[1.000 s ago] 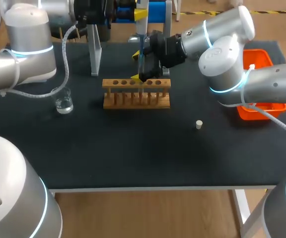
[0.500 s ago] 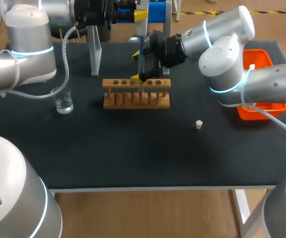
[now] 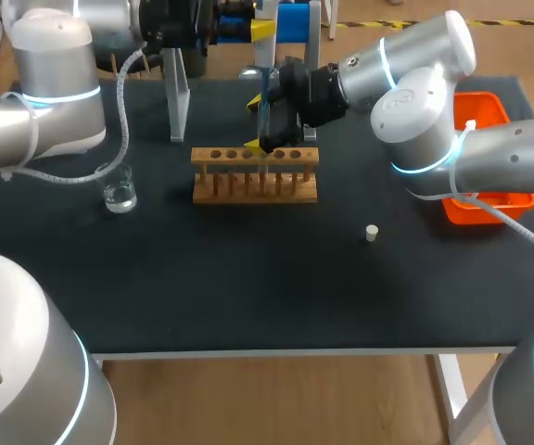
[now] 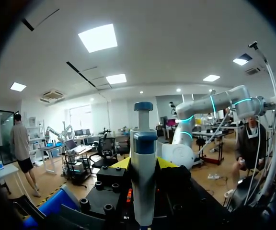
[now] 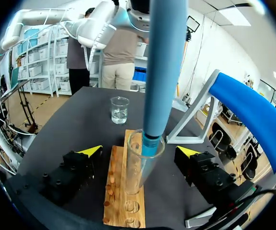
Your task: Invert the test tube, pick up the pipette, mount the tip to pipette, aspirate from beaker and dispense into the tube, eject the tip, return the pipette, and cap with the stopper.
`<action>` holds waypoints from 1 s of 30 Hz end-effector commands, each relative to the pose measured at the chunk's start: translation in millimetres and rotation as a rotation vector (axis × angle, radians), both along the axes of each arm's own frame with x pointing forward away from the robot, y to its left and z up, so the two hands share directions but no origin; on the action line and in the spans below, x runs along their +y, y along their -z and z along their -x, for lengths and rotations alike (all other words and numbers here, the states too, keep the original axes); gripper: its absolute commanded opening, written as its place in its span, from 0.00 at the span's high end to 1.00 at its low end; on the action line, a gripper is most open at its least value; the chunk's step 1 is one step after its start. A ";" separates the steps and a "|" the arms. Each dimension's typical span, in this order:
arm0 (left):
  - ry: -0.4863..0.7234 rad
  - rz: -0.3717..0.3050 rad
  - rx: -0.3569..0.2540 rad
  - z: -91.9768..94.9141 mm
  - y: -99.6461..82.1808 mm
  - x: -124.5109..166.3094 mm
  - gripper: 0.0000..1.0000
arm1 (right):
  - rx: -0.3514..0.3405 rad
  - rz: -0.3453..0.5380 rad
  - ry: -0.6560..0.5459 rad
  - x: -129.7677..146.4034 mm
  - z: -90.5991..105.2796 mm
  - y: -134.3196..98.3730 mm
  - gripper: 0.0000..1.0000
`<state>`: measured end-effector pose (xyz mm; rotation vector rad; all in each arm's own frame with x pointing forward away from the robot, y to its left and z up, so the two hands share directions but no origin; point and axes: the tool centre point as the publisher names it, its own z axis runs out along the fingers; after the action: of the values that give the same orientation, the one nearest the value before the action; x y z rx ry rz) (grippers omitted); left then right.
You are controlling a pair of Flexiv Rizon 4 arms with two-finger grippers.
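Wooden rack (image 5: 121,191) holds a glass tube (image 5: 134,170) standing up. The blue pipette (image 5: 162,72) pokes down into the tube's mouth, pinched by the left gripper (image 4: 143,163). The right gripper (image 5: 139,151) has its fingers wide apart, one each side of the tube.

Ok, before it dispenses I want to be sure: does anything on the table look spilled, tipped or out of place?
Nothing stands out. The test tube stands upright in the rack with the tip of the pipette in its mouth, the beaker is upright with no spill, and the stopper lies loose on the table, not yet used.
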<state>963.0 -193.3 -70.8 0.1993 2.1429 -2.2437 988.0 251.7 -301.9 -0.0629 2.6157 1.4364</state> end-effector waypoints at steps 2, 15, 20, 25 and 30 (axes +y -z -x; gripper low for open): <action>0.009 0.005 -0.003 -2.5 1.9 0.9 1.00 | 0.002 0.004 -0.001 -0.1 -0.7 -0.5 0.00; 0.011 0.002 -0.004 -2.9 3.8 0.8 1.00 | 0.002 0.004 -0.001 -0.1 -0.7 -0.5 0.00; 0.008 0.001 -0.006 -3.1 3.9 1.5 1.00 | 0.002 0.004 -0.001 -0.1 -0.7 -0.5 0.00; 0.007 -0.001 -0.005 -3.0 3.7 1.9 1.00 | 0.002 0.004 -0.001 -0.1 -0.7 -0.5 0.00; 0.008 0.001 -0.002 -3.0 3.8 2.2 1.00 | 0.002 0.004 -0.001 -0.1 -0.7 -0.5 0.00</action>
<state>964.1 -192.2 -74.2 0.2047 2.1437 -2.2433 988.0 251.7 -301.9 -0.0629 2.6158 1.4364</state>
